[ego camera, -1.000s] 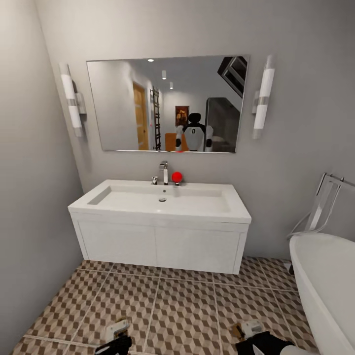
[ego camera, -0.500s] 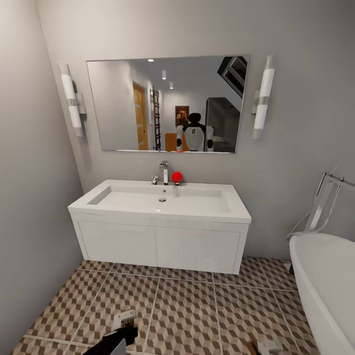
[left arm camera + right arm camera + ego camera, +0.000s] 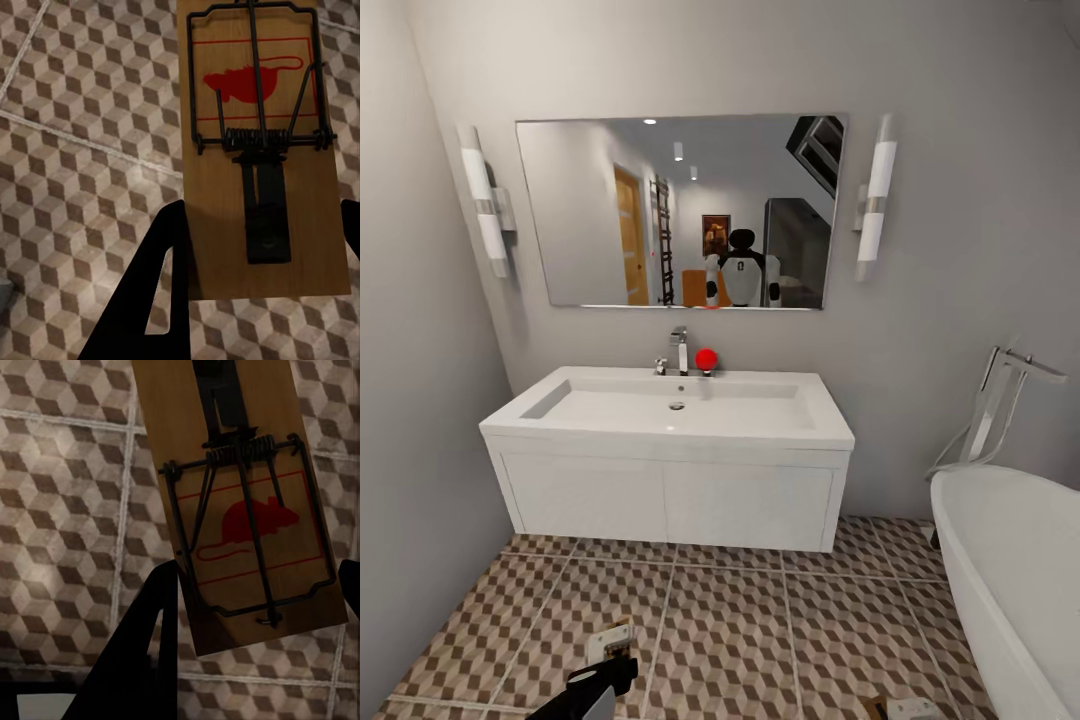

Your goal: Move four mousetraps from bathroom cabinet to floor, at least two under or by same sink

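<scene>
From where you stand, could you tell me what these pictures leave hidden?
- Head view: right gripper and its mousetrap are cut off by the lower edge.
- Floor beneath the sink is hidden by the vanity.
- Left wrist view: mousetrap covers the tiles behind it.

Open floor was left before the sink; passage was bounded by the bathtub and left wall.
</scene>
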### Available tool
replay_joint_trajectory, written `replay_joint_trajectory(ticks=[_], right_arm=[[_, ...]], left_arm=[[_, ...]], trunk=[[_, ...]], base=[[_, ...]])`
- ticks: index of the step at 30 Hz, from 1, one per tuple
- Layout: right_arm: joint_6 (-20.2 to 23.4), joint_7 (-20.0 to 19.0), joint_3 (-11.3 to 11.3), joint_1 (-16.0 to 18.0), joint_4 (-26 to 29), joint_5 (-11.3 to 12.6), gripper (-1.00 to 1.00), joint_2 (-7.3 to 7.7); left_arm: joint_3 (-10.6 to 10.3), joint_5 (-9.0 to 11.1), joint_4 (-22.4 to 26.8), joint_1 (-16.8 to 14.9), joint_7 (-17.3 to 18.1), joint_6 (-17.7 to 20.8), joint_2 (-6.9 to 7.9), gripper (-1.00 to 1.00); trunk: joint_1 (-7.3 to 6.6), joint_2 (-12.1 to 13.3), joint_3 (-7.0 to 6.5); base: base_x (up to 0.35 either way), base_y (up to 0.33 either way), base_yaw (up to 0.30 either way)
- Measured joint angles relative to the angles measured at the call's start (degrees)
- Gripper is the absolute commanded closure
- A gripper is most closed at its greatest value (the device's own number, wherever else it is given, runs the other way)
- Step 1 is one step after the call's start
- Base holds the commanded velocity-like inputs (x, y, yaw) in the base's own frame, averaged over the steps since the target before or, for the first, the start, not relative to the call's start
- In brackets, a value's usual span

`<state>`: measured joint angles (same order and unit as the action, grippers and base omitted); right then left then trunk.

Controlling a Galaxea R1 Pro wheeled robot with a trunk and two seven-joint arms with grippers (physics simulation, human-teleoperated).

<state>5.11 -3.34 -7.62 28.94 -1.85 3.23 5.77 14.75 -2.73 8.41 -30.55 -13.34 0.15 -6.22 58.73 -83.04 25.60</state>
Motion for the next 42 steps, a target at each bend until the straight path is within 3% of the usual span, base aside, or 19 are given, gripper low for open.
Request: replay_joint_trajectory(ticks=[25,42], right_arm=[[0.24,0.16,-0.08,0.0,0.0,0.0,1.0,-0.15],[0.34,0.19,-0.08,0.0,0.0,-0.13,1.0,-0.13]], left_arm=[[0.83,0.4,0.25,0.0,-0.4,0.1,-0.28,1.0],[0.66,0.32,0.44,0.0,-0.32,-0.09,-0.45,1.0]], trunk=[[0.0,0.0,0.0],[3.73,-6.8,3.05]], base=[[0.0,0.0,-0.001],[0.0,0.0,0.0]])
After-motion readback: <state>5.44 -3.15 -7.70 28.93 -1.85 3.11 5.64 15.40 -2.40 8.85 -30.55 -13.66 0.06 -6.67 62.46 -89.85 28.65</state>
